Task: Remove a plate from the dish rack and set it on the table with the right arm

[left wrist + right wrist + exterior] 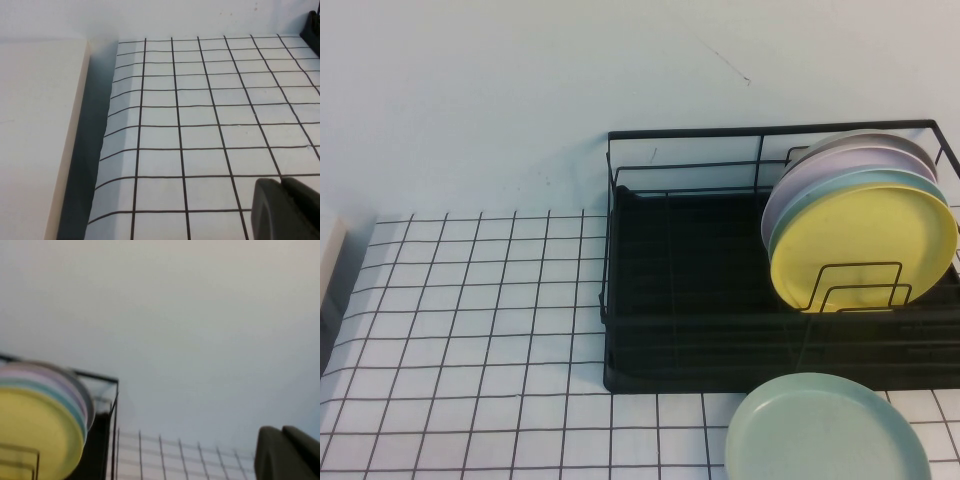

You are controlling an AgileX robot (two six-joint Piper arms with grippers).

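A plain pale blue-grey wall [520, 90] was seen behind the worktop [470, 330], marked only by a short dark scratch [730, 62] high up towards the right. The worktop was covered by a white sheet ruled in thin black squares. At its left edge a cream-coloured flat surface [35, 140] was set beside it, divided from it by a dark shadowed gap [85, 165]. The light was soft and even, and only faint shadows were cast

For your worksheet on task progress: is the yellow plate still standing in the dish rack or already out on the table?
In the rack. The yellow plate stands on edge in the dish rack, foremost in its stack, behind a wire holder.
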